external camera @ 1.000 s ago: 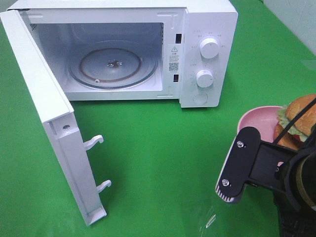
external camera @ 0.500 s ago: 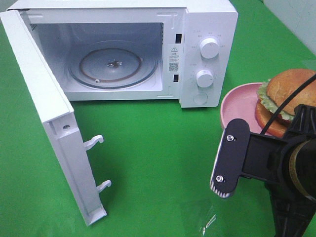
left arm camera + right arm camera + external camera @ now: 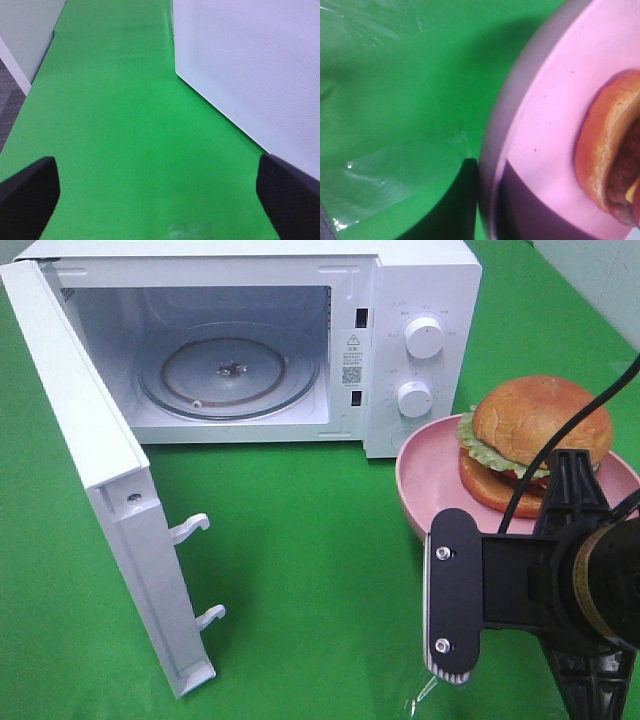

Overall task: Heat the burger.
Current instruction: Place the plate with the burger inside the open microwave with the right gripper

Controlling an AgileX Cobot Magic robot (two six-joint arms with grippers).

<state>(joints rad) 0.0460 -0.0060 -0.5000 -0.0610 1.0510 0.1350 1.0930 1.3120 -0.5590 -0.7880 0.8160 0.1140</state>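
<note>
Item 1. Right gripper [image 3: 487, 202]: jaws nearly closed, pinching the rim of the pink plate [image 3: 420, 490]. One dark finger [image 3: 465, 200] sits outside the rim and the other over the plate's inner face.

Item 2. Burger [image 3: 535, 440]: on that plate, past the pinched rim and inward from the right jaws, apart from the fingers. Bun domed and upright, lettuce showing at the edge (the wrist view catches only its lower bun and patty).

Item 3. Left gripper [image 3: 159, 197]: jaws wide apart and holding nothing, with only green cloth [image 3: 320, 570] between the fingertips [image 3: 27, 197]. A white panel [image 3: 250, 65] with a fine dotted pattern stands ahead of the jaws, nearer one fingertip; door or casing cannot be told.

Item 4. Microwave [image 3: 420, 280]: door [image 3: 90, 460] swung fully open, glass turntable [image 3: 228, 375] bare inside, two knobs [image 3: 424, 338] on the front. It stands beyond the held plate, apart from the right jaws.

Item 5. Clear film [image 3: 395, 170]: crinkled, flat on the cloth just outside the right jaws.
</note>
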